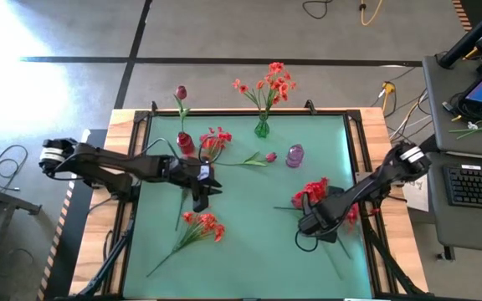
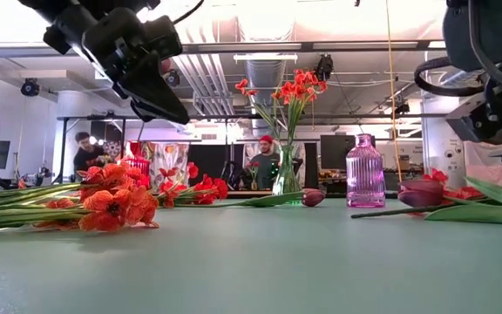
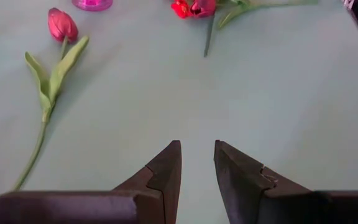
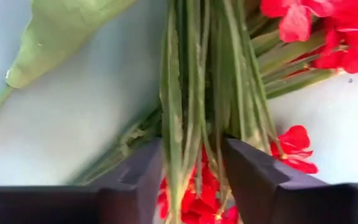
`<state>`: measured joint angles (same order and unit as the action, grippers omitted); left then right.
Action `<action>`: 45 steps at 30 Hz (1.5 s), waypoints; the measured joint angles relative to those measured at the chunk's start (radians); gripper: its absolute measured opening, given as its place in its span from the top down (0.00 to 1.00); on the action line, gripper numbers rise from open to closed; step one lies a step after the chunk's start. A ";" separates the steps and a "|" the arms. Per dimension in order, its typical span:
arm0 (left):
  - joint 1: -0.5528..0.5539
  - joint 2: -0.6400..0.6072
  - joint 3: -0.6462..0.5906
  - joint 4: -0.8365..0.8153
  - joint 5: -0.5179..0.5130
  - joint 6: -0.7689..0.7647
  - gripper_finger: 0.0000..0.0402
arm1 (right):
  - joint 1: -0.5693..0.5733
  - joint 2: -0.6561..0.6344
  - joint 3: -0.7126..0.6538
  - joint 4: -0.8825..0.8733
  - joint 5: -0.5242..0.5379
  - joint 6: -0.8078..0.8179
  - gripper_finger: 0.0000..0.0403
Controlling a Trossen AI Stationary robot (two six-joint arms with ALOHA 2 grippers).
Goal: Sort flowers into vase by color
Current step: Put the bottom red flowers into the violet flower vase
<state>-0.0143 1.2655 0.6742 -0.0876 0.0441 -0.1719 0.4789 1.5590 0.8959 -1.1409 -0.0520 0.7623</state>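
1. From above, the right pincer (image 1: pixel 315 221) is sitting low over a bunch of red flowers (image 1: pixel 312 192) on the right of the bench (image 1: pixel 249 259).
2. Its wrist view alone is showing the green stalks (image 4: pixel 197 87) running between both fingers, which are closing on them.
3. The left pincer (image 1: pixel 201 196) is hanging mid-bench, narrowly parted, holding nothing.
4. The level view is showing two people behind the vases (image 2: pixel 364 170).
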 joint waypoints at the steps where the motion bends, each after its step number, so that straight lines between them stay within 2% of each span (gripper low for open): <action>1: 0.000 0.012 0.007 -0.003 0.000 0.009 0.79 | 0.000 -0.006 0.000 -0.011 -0.001 0.002 0.68; 7: 0.000 0.077 0.055 0.000 0.000 0.044 0.79 | 0.000 -0.044 0.000 -0.048 -0.008 0.003 0.88; 11: 0.000 0.106 0.078 -0.001 0.000 0.062 0.79 | 0.000 -0.069 0.002 -0.078 -0.008 0.003 0.96; 16: 0.000 0.125 0.102 -0.003 0.000 0.085 0.79 | 0.000 -0.080 0.055 -0.159 0.010 -0.005 0.97; 19: 0.000 0.130 0.119 0.000 0.000 0.089 0.79 | 0.000 -0.077 0.117 -0.249 0.063 -0.014 0.97; 25: 0.000 0.125 0.135 -0.002 0.000 0.116 0.79 | 0.000 -0.071 0.276 -0.421 0.261 -0.052 0.97; 31: 0.000 0.125 0.145 -0.003 0.000 0.123 0.79 | -0.002 -0.067 0.405 -0.429 0.425 -0.177 0.97; 34: 0.000 0.123 0.144 -0.009 0.000 0.123 0.79 | 0.000 -0.058 0.433 -0.432 0.460 -0.265 0.97; 38: 0.000 0.119 0.144 -0.049 0.000 0.117 0.79 | 0.001 -0.057 0.447 -0.432 0.571 -0.308 0.97; 42: 0.000 0.110 0.144 -0.050 0.000 0.114 0.79 | -0.023 -0.049 0.454 -0.428 0.625 -0.291 0.97; 45: 0.000 0.109 0.146 -0.054 0.000 0.112 0.79 | -0.057 -0.051 0.468 -0.432 0.689 -0.192 0.97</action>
<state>-0.0143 1.3743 0.8204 -0.1413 0.0444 -0.0600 0.4217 1.5083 1.3638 -1.5728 0.6371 0.5698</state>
